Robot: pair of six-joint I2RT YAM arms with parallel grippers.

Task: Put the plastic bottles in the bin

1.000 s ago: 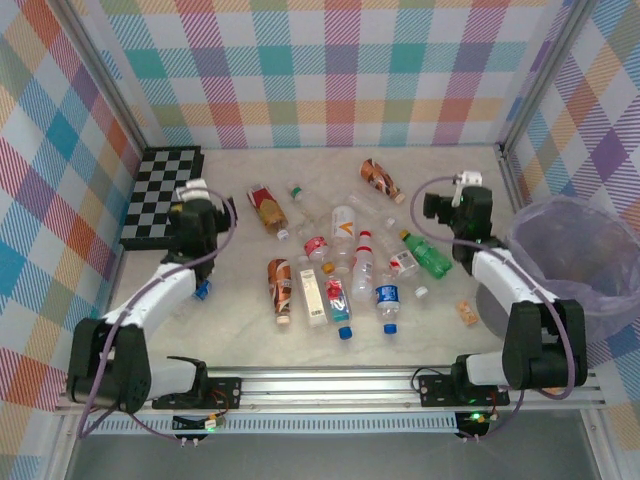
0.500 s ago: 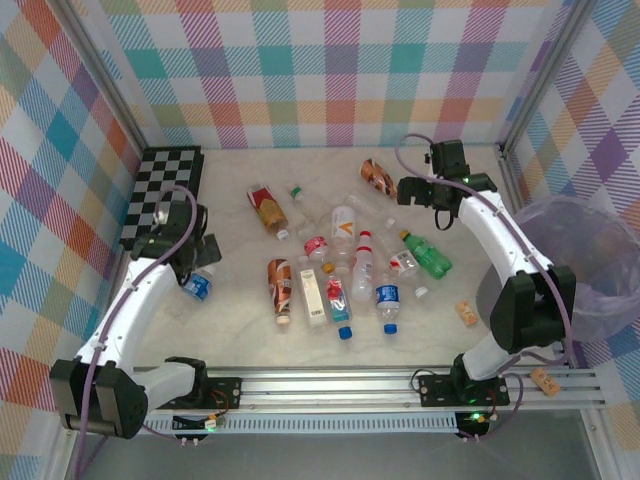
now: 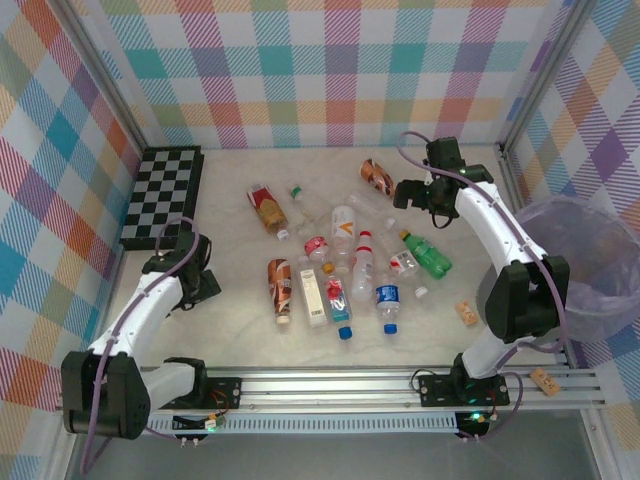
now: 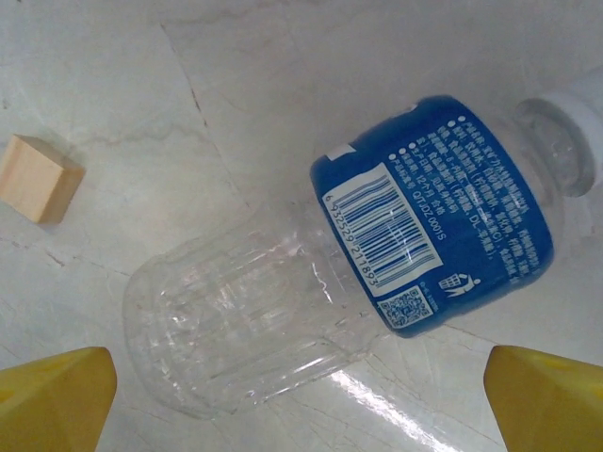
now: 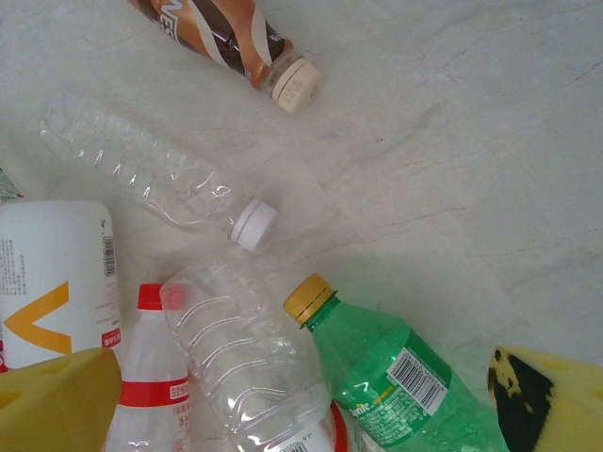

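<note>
L gripper [image 4: 301,400] at approx 8 o'clock on surface [image 3: 230,330], jaws apart, either side of clear blue-label bottle [image 4: 377,254] lying flat, not touching it. R gripper [image 5: 301,395] at 1 o'clock, jaws apart, over green bottle [image 5: 396,377]. Other plastic bottles [image 3: 340,260] lie scattered mid-surface. Bin [image 3: 600,318] at 3 o'clock, off surface edge.

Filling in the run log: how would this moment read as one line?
left gripper: open, aimed at blue-label bottle | right gripper: open, near green bottle | bin: far right, apart from both grippers
</note>
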